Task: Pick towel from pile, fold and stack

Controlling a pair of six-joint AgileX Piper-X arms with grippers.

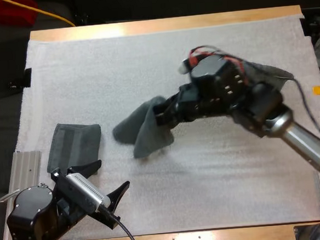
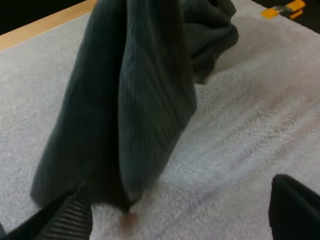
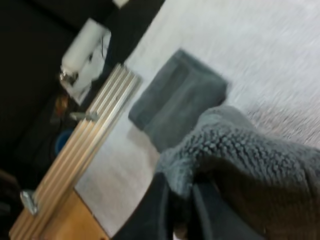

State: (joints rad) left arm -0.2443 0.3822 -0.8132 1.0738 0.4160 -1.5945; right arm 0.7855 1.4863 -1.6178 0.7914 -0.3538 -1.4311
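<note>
Near-left corner of the wooden bench (image 1: 223,237): left hand (image 1: 114,173) spread wide, holding nothing.
Just beyond: folded dark grey-green towel (image 1: 74,145), flat on the white mat (image 1: 207,171).
Mid-mat: right hand (image 1: 160,116) clamped on the crumpled dark grey-green towel (image 1: 142,133), hanging long-axis upright.
Key relation: it hangs ahead-right of the left hand, which is nearer its free low end.

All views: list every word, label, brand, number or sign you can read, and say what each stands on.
None: no word, number or sign can be read in any view.
The held towel in the right gripper, the folded towel, the mat and the left gripper bear no lettering.
</note>
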